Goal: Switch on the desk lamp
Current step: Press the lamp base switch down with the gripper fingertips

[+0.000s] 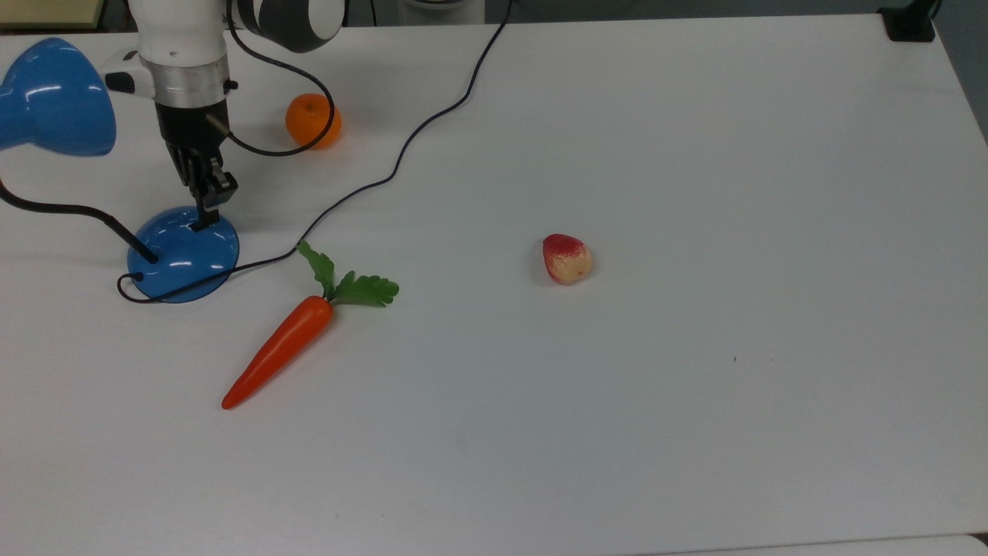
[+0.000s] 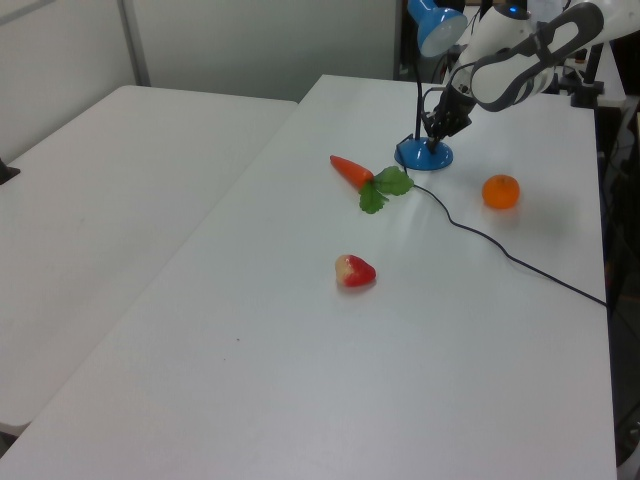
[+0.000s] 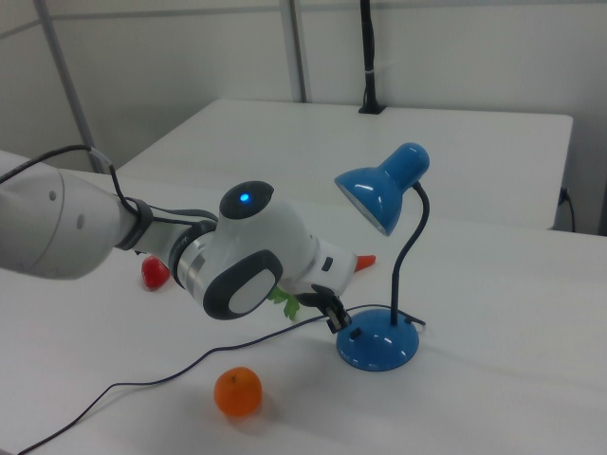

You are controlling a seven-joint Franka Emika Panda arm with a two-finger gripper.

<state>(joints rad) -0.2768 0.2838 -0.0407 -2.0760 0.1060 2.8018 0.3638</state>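
Note:
The desk lamp stands at the top view's left, with a glossy blue domed base (image 1: 181, 259), a black bendable neck (image 1: 69, 208) and a blue cone shade (image 1: 54, 96). Its black cord (image 1: 401, 154) snakes across the table toward the back. My gripper (image 1: 204, 222) points down at a slant with its fingers shut, and the tips rest on the base next to the small black switch. In the right view the gripper (image 3: 339, 322) is at the left edge of the base (image 3: 379, 349) under the shade (image 3: 379, 194). No glow shows at the shade's mouth.
An orange (image 1: 312, 121) lies just behind the gripper, partly behind the arm's cable. A toy carrot (image 1: 282, 347) with green leaves lies in front of the base. A red-and-cream fruit (image 1: 566, 259) sits mid-table. A black clamp (image 1: 911, 23) is at the far right corner of the white table (image 1: 695, 425).

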